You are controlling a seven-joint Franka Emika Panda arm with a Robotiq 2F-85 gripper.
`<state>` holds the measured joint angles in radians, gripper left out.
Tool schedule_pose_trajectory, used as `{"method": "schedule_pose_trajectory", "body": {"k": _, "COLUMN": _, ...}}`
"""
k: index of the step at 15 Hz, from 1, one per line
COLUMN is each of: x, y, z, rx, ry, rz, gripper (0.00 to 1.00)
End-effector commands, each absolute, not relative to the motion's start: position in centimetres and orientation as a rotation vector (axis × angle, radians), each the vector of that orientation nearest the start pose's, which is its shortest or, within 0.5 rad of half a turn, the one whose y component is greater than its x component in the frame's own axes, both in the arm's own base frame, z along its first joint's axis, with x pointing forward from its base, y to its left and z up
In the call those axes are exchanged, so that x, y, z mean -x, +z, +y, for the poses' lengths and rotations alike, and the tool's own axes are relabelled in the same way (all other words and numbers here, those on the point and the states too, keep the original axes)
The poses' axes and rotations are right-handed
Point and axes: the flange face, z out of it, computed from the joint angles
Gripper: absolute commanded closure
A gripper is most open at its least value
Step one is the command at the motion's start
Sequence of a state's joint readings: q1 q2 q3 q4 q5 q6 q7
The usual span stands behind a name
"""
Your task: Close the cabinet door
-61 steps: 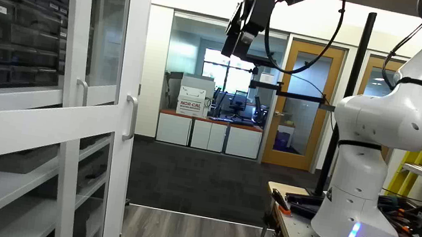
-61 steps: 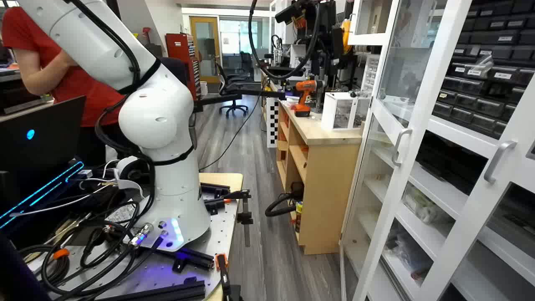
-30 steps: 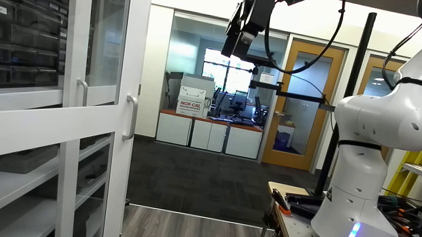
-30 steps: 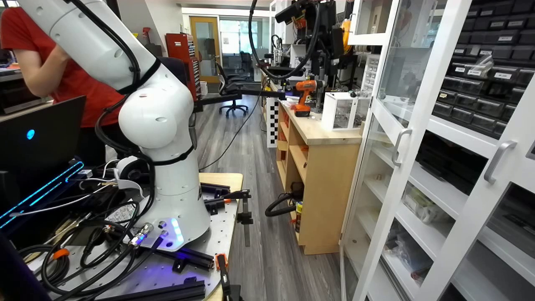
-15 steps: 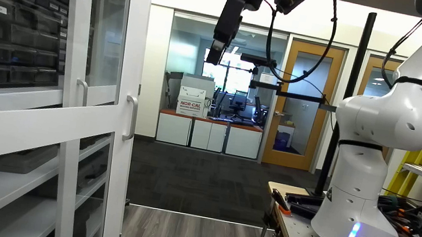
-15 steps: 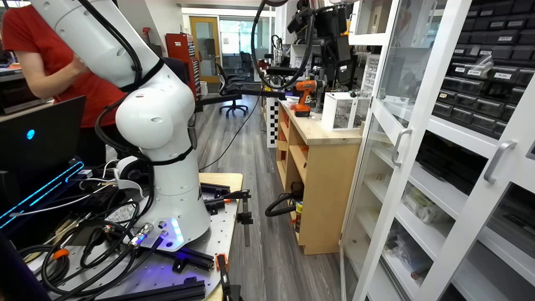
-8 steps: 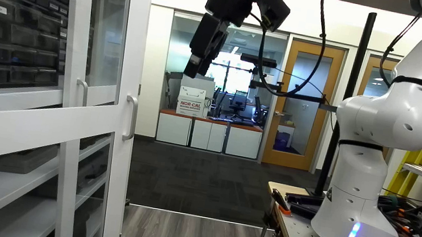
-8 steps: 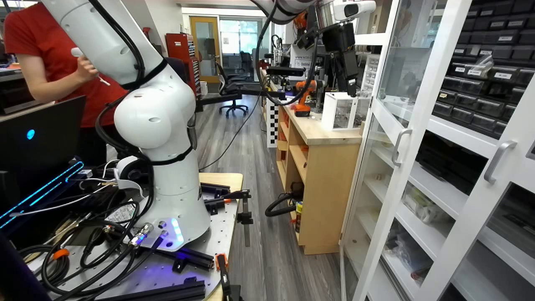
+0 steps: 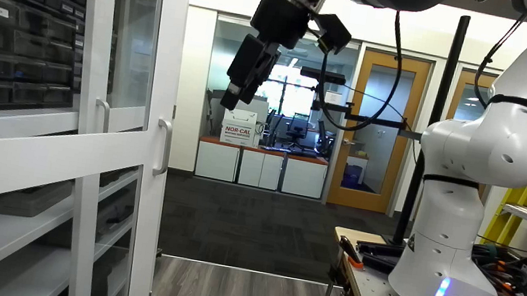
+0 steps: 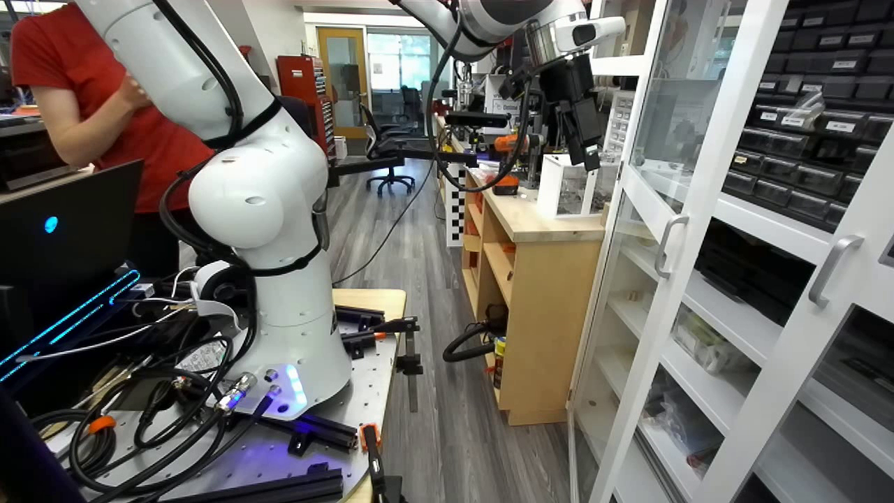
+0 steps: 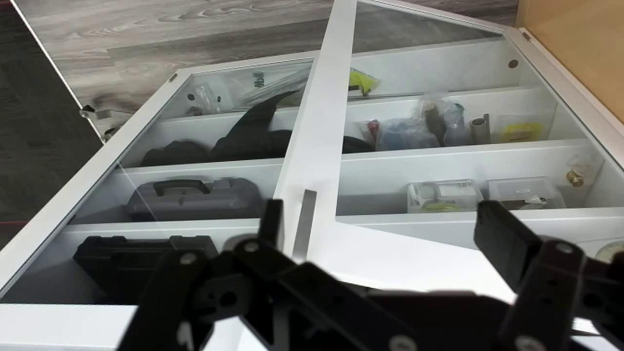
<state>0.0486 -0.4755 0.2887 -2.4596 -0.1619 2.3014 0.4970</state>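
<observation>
The cabinet door, a white frame with glass panes and a white rail, stands partly open in both exterior views (image 9: 43,154) (image 10: 649,199). It is hinged beside the wooden bench. Its grey handle (image 9: 167,149) is on the free edge; it also shows in the wrist view (image 11: 304,224), between the fingers and close to the left one in the picture. My gripper (image 9: 238,98) is in the air on the aisle side, higher than the handle and apart from the door. In the wrist view the gripper (image 11: 378,219) is wide open with nothing between the pads.
A neighbouring white cabinet door (image 10: 859,265) has its own handle. Drawers (image 10: 803,140) and shelves lie behind. A wooden bench (image 10: 552,314) adjoins the cabinet, with a white box (image 10: 552,185) on it. A black horizontal bar (image 10: 440,155) crosses the aisle. A person in red (image 10: 84,105) stands behind the arm.
After staying still at first, the arm has lowered my gripper and brought it toward the cabinet, with the fingers tilting down. The cabinet door has not moved.
</observation>
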Motion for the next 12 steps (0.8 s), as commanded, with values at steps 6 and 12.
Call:
{"method": "schedule_pose_trajectory", "body": {"k": 6, "x": -41.4, "y": 48.4, "z": 14.6, "rx": 3.22, "ry": -0.631, "rz": 0.161, "gripper": 0.0}}
{"method": "schedule_pose_trajectory", "body": {"k": 12, "x": -43.2, "y": 46.8, "z": 13.6, "rx": 3.25, "ry": -0.674, "rz": 0.271, "gripper": 0.0}}
